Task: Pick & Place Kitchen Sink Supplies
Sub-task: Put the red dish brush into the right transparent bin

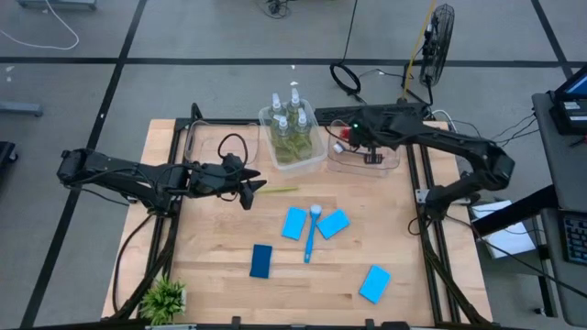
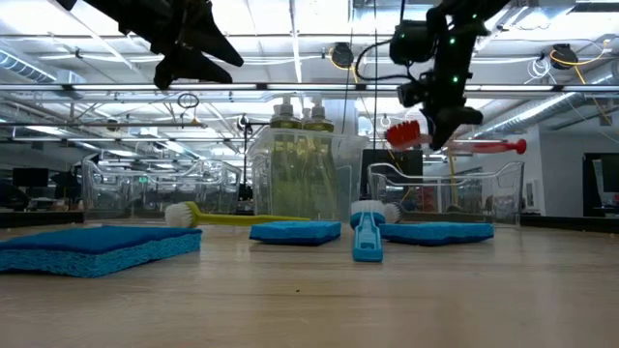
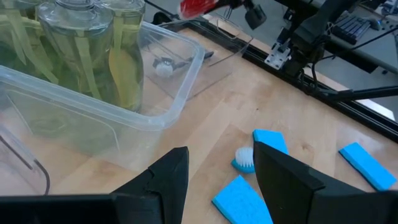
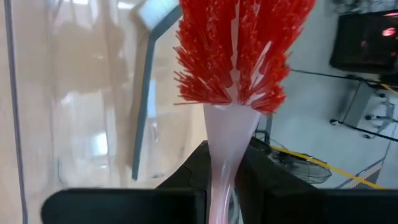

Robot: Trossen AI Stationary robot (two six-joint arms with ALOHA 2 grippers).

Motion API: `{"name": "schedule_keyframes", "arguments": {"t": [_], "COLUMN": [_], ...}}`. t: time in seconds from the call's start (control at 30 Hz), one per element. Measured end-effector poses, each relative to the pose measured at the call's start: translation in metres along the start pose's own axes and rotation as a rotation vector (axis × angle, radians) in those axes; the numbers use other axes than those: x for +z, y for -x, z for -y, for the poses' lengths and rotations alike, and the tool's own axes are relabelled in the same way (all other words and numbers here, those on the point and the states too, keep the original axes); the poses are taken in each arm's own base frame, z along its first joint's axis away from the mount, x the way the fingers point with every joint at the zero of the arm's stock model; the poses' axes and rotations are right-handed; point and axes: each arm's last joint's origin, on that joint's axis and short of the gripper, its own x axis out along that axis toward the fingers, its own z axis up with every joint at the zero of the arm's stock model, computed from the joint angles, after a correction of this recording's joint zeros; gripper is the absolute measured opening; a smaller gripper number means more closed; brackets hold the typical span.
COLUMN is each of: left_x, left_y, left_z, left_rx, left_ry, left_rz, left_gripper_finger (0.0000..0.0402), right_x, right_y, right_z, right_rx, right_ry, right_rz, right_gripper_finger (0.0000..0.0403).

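The room is bright, and the light comes from long white ceiling lamps (image 2: 290,39) seen in the low view. From above, the pale wooden worktop (image 1: 220,266) is evenly lit, with only soft, small shadows under the arms. In the low view the nearest part of the worktop is blurry, and so is the big blue rectangular sponge (image 2: 92,246) up close. The clear plastic bin (image 3: 93,118) shows white shiny spots. In the right wrist view the red bristly brush head (image 4: 239,53) looks sharp, while the background is blurry.
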Motion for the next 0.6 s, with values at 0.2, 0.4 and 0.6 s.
{"name": "schedule_keyframes", "arguments": {"t": [0.2, 0.4, 0.6], "left_x": [0.0, 0.0, 0.0], "left_y": [0.0, 0.0, 0.0], "left_z": [0.0, 0.0, 0.0], "left_rx": [0.001, 0.001, 0.003], "left_ry": [-0.01, -0.02, -0.028], "left_rz": [-0.001, -0.001, 0.0], "left_gripper_finger": [0.0182, 0.0182, 0.0182], "right_x": [-0.001, -0.001, -0.003], "right_y": [-0.022, -0.034, -0.037], "right_z": [-0.001, -0.003, -0.007], "right_rx": [0.067, 0.145, 0.154], "right_ry": [0.033, 0.039, 0.075], "right_rz": [-0.093, -0.09, -0.095], "right_gripper_finger": [0.0036, 0.0035, 0.0036]}}
